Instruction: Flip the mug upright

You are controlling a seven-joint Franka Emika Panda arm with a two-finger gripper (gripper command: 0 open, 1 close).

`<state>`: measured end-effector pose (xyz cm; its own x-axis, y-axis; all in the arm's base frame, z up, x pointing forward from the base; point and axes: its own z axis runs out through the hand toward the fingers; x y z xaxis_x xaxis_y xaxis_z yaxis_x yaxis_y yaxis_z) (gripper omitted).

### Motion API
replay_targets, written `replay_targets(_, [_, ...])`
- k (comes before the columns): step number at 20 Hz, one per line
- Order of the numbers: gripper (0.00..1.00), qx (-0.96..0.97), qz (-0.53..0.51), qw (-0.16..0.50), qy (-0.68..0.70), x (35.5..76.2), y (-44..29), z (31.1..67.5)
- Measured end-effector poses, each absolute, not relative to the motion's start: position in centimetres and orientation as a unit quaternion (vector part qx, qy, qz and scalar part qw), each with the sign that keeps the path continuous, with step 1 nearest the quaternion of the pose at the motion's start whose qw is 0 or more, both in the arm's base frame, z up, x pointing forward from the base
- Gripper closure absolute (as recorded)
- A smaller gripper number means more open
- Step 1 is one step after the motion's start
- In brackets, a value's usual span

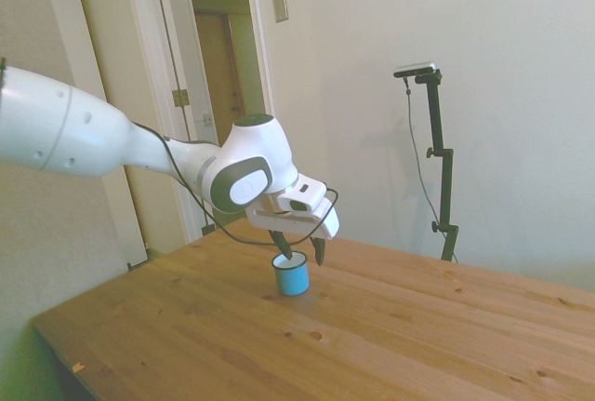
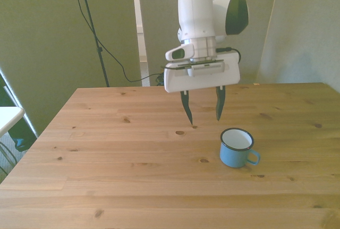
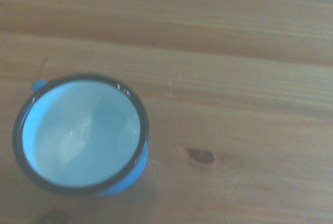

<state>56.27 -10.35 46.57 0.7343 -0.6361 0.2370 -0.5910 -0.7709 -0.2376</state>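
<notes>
The light-blue mug (image 2: 237, 148) stands upright on the wooden table (image 2: 122, 154), mouth up, dark rim and pale inside showing, its handle toward the front view's right. In the side view the mug (image 1: 292, 274) sits just below the gripper. My gripper (image 2: 202, 115) hangs open above the table, up and toward the front view's left of the mug, with nothing between its fingers. From the side, the gripper (image 1: 301, 255) has its fingertips above the mug's rim. The wrist view looks straight down into the mug (image 3: 80, 134).
A dark knot (image 2: 180, 132) marks the wood below the gripper. Behind the table hang cables and a doorway. Bare wood surrounds the mug.
</notes>
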Motion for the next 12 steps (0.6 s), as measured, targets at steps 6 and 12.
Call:
replay_targets(6, [0.00, -0.941, -0.124, 0.049, 0.312, 51.2, -9.5, 46.7])
replay_targets(12, [0.00, -0.944, -0.109, 0.052, 0.308, 48.5, -8.4, 45.7])
